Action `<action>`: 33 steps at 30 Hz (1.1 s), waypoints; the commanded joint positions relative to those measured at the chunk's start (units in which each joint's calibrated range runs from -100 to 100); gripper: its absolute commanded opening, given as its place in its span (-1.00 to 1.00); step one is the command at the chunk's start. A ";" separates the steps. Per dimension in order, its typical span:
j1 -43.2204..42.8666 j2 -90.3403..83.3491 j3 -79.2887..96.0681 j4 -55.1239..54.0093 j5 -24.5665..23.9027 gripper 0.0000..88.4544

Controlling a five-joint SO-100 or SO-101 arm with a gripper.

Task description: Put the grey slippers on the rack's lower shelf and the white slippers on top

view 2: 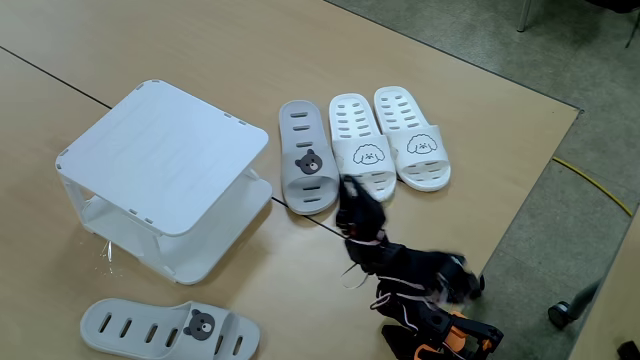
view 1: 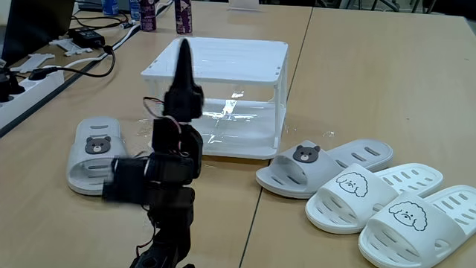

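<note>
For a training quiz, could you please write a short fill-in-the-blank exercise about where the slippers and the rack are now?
1. The number of slippers on the rack is ____.
2. In a fixed view, the two white slippers lie side by side next to one ____ slipper.
3. The other grey slipper has a ____ face on its strap.

Missing words: zero; grey; bear

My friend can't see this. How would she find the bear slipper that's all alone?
Start at the white rack. In a fixed view, one grey slipper lies alone below it, away from the row of three slippers. Its strap carries a brown bear face.
</note>
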 commanded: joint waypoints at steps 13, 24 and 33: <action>-31.01 63.55 -1.63 -0.42 0.42 -0.98; -43.67 77.01 -16.15 -0.42 0.42 -0.60; -40.30 77.77 -23.46 -0.25 0.42 -0.55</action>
